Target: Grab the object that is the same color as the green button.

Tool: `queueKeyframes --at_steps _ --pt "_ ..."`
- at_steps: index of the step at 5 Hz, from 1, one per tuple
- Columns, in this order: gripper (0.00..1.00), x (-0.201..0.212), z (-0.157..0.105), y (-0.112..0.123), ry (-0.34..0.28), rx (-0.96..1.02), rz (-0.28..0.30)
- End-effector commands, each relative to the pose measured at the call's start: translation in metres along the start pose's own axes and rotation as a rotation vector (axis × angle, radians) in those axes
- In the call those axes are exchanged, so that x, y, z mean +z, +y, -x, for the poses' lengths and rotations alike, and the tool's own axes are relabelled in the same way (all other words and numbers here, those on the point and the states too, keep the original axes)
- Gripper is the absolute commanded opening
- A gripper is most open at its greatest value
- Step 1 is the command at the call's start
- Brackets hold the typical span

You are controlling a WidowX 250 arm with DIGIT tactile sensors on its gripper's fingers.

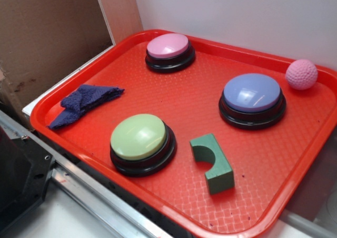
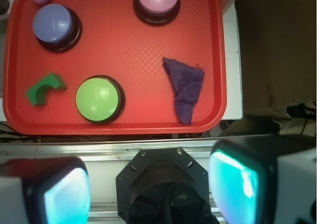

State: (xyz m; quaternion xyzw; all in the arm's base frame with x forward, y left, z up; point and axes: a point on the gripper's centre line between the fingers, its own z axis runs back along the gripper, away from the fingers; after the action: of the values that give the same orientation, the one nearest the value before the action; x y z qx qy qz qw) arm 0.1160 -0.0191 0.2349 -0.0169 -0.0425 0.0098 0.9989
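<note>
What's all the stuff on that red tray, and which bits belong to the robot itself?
Tray: one, red, holds everything below.
Green button: one, pale lime dome on a black base, near front edge.
Pink button: one, pink dome on a black base, far corner.
Blue button: one, lavender-blue dome on a black base, right side.
Arch block: one, dark green, lying just right of the green button, apart from it.
Ball: one, pink, dimpled, by the blue button.
Cloth: one, dark blue, crumpled, left side.
Gripper: one, two fingers wide apart, off the tray, seen only from the wrist camera.
</note>
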Motion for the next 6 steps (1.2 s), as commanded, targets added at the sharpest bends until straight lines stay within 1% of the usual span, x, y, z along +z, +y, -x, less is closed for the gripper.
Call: queueKeyframes --at_steps 1,2,3,4,5,6 --pt "1.00 0.000 0.000 0.000 0.000 0.000 0.000" --pt "1.00 -0.013 -0.012 -0.024 -0.033 -0.023 0.007" --pt "1.00 -0.028 -0.020 -0.050 -0.047 -0.005 -0.011" --pt "1.00 -0.050 -0.033 -0.081 -0.055 0.038 0.015" --pt "1.00 -0.082 -0.045 -0.122 -0.040 0.115 0.007" --pt "1.00 -0.112 -0.050 -0.155 -0.064 0.198 -0.023"
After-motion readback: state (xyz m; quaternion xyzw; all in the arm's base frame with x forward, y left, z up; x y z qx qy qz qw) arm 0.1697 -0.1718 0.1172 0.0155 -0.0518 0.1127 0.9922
